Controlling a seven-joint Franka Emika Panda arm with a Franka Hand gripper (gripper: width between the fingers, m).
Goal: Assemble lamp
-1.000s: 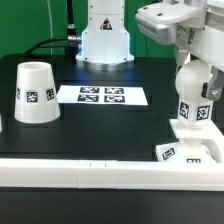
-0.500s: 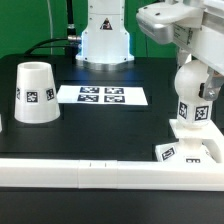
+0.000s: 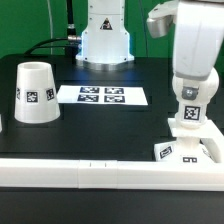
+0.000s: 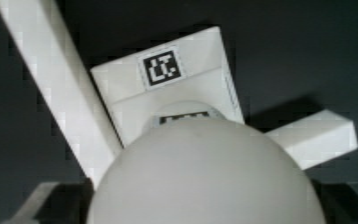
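The round white bulb stands upright on its tagged stem in the flat square base, at the exterior view's right by the front rail. My gripper comes down over the bulb and partly hides it in the exterior view. In the wrist view the dark fingers sit against both sides of the bulb, shut on it. The base's tagged face shows beyond the bulb. The tapered cone shade stands alone at the exterior view's left.
The marker board lies on the black table between the shade and the base. The long white rail runs along the table's front edge and also shows in the wrist view. The arm's pedestal stands at the back.
The wrist has turned about the upright axis over the bulb. The hand now shows as a tall narrow block and partly covers the round bulb. Bulb, base and shade stay in place.
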